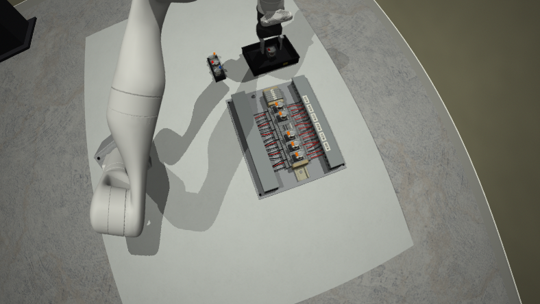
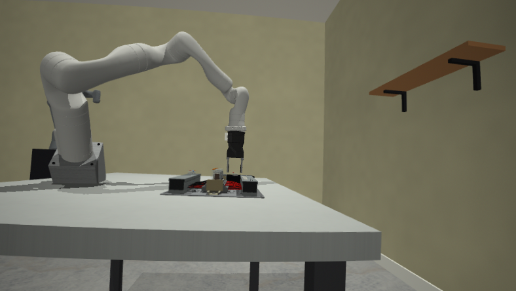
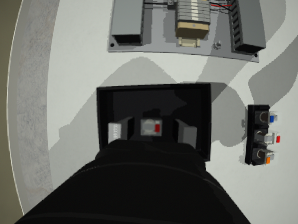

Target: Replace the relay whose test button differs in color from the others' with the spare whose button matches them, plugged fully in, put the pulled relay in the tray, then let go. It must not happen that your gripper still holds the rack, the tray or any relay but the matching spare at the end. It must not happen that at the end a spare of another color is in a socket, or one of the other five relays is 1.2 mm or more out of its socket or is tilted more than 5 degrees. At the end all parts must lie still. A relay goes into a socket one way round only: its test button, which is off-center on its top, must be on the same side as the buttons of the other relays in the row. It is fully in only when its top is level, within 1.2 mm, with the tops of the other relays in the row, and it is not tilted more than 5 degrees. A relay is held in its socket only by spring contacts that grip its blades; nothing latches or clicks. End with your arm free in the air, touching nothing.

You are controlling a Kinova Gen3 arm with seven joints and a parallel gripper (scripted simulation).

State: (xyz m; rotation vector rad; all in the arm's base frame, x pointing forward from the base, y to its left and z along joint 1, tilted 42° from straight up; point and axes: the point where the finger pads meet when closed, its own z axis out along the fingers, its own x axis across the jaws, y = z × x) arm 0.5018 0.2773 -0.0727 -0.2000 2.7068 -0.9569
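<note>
On the left you have the spare rack (image 1: 220,79) (image 3: 250,127), holding three relays: the orange-button spare (image 1: 213,57) (image 3: 259,155) at its far end, the red-button spare (image 1: 215,63) (image 3: 260,137) in the middle and the blue-button spare (image 1: 217,71) (image 3: 261,117) nearest. The orange one is your match, and it isn't fitted yet.

To its right, one relay with a red button (image 1: 271,52) (image 3: 150,127) lies in the tray (image 1: 273,67) (image 3: 150,87); you can take it as the pulled one. Your gripper (image 1: 271,49) (image 2: 234,171) (image 3: 153,126) is wide open above it, holding nothing.

Nearer and reaching farther right, the panel (image 1: 316,171) (image 2: 230,195) (image 3: 150,49) carries six labels and five relays with orange buttons (image 1: 290,135), all with buttons on the left. One socket (image 1: 288,127) stands empty, third from the far end.

So removal and disposal look done, about half the job. You still need to fetch the orange spare, turn it so its button sits left, press it level, release and rise free.
</note>
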